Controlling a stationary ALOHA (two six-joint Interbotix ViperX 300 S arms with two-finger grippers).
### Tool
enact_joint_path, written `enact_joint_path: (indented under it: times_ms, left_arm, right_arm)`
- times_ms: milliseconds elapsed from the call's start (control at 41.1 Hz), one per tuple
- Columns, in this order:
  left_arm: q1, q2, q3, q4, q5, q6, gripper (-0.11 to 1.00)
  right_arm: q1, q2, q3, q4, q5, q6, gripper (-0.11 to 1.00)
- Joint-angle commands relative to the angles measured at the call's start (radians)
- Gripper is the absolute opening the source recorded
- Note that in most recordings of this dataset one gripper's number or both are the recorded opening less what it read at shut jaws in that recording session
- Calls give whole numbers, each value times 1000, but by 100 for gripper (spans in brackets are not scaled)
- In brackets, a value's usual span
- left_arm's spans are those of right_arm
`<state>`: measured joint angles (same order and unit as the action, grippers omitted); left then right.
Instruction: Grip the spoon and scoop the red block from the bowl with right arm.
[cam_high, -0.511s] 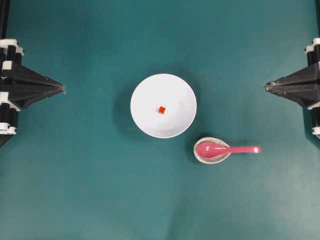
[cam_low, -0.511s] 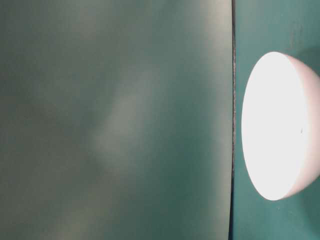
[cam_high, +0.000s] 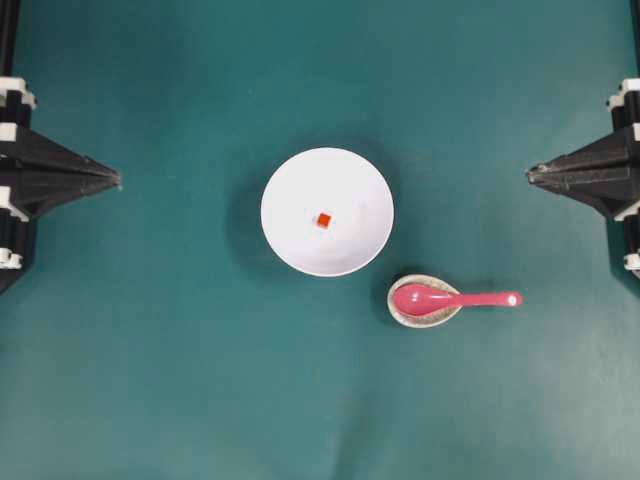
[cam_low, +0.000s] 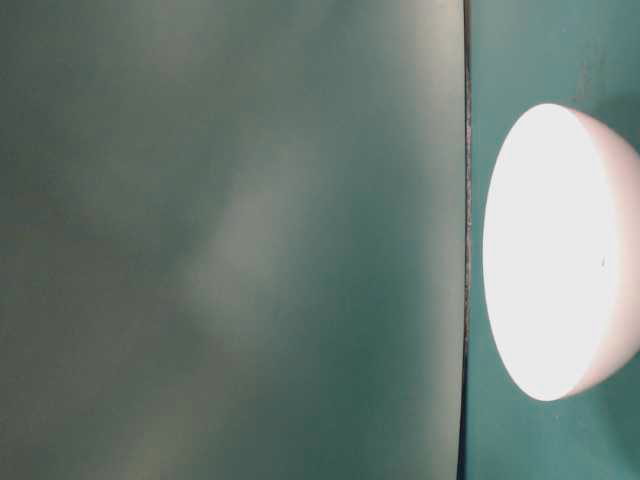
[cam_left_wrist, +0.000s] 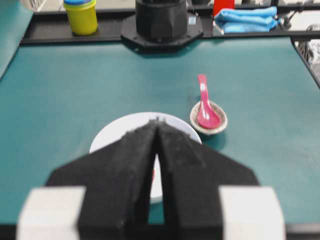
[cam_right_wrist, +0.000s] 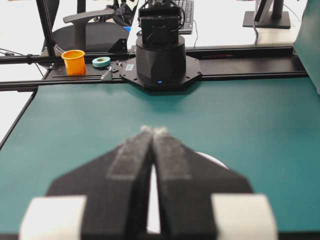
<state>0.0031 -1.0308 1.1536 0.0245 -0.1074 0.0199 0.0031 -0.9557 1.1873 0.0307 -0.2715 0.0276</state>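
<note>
The white bowl (cam_high: 327, 211) sits mid-table with the tiny red block (cam_high: 323, 220) inside it. The pink-red spoon (cam_high: 450, 298) lies with its scoop in a small speckled oval rest (cam_high: 424, 301), handle pointing right. The spoon also shows in the left wrist view (cam_left_wrist: 205, 104), beyond the bowl (cam_left_wrist: 117, 131). My left gripper (cam_high: 117, 179) is shut and empty at the far left edge. My right gripper (cam_high: 531, 174) is shut and empty at the far right, above and right of the spoon handle. In the right wrist view the bowl (cam_right_wrist: 215, 160) peeks past the shut gripper (cam_right_wrist: 153, 131).
The table is a teal mat (cam_high: 200, 380). The table-level view shows only the bowl's side (cam_low: 560, 250) and blurred teal. Each arm's base stands at the opposite table edge (cam_right_wrist: 160, 65); a yellow jar (cam_left_wrist: 81, 16) and an orange cup (cam_right_wrist: 74, 62) stand off the mat.
My left gripper has drawn back slightly toward the left edge. The right arm, bowl, block and spoon have not moved.
</note>
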Motion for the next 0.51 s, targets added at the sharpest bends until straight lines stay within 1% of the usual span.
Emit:
enact_joint_path:
  times_ms: [0,73,146,243,341,389,487]
  left_arm:
    - [-2,-6,-31,5,-6,-2,0]
    - [-2,-12,-31,3,-6,-3,0]
    - [-2,-12,-31,3,-8,-11,0]
    - [-2,-12,-31,2,-8,-14,0]
    - [0,-12,-32,2,-9,-14,0]
    - [0,-12,-32,2,-9,-14,0]
    - [-2,-12,-32,2,-9,-14,0]
  right_arm:
    - [5,18,-5,11,-9,5,0]
    - [9,37,17,23,-21,20,0]
    - [18,58,43,26,-58,38,0]
    - [32,92,86,37,-135,72,0]
    - [49,146,133,54,-236,123,2]
    - [61,173,147,58,-267,143,9]
    - [92,238,169,63,-305,163,28]
